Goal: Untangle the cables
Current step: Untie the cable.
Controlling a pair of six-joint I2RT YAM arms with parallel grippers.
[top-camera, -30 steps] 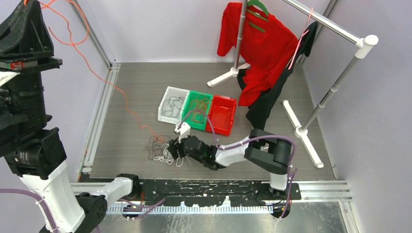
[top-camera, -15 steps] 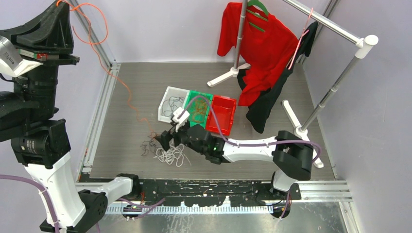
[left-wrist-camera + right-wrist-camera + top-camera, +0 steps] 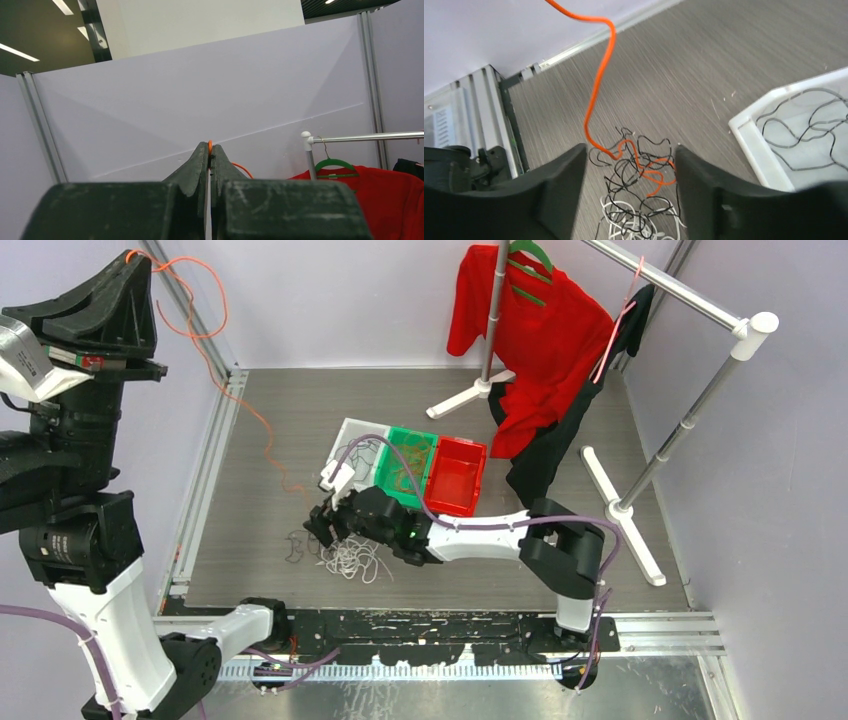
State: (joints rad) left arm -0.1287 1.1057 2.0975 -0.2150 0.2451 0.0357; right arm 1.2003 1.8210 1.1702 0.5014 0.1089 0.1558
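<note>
- Cables (image 3: pixel 355 562) lie in a loose knot of black and white strands on the table (image 3: pixel 300 410), just in front of the white bin (image 3: pixel 746 145), and that knot is where the work is.
- One orange cable (image 3: pixel 599 75) climbs out of the knot and runs up in slack waves to the left gripper (image 3: pixel 209 150). That gripper is clenched on the strand high above the table's left side.
- We read the height as the point of that hold: with one end raised, the orange strand stands apart from the others and its path into the knot is plain to follow.
- Low over the heap we have the right gripper (image 3: pixel 629 155), jaws spread and grasping nothing. One finger stands on either side of the spot where the orange strand dives among the black loops.
- We judge it is placed there to pin or pinch the black strands, so that a pull on the orange one draws it free and does not lift the whole bunch.
- Beside the white bin, which has a black cable in it, stand the green bin (image 3: pixel 415 433) with orange-looking strands and the red bin (image 3: pixel 458 480), the three touching in a row.
- We take them to be set near the knot so a freed strand has a short way to go, probably sorted by colour.
- Our worry is the orange tail: it loops through several black curls near the bottom and may drag them along.
</note>
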